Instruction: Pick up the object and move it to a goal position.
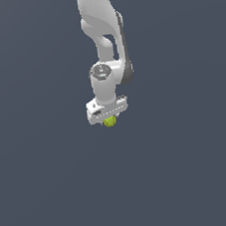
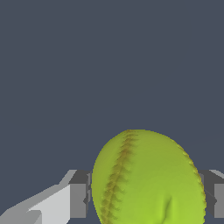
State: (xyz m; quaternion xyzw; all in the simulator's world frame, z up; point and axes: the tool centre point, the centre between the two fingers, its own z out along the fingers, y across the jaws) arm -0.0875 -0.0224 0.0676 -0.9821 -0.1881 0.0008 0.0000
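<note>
The object is a small yellow-green ball (image 1: pixel 109 121) with stitched seams, seen just under the white hand in the exterior view. In the wrist view the ball (image 2: pixel 148 175) fills the space between the two dark fingers (image 2: pixel 80 194). Both pads sit against its sides. My gripper (image 1: pixel 109 119) points straight down and is shut on the ball; it also shows in the wrist view (image 2: pixel 148 199). In the exterior view the fingertips are mostly hidden by the hand and the ball.
A plain dark grey-blue surface (image 1: pixel 193 175) fills both views. The white arm (image 1: pixel 102 31) rises from the gripper to the top edge of the exterior view. No other object or goal mark shows.
</note>
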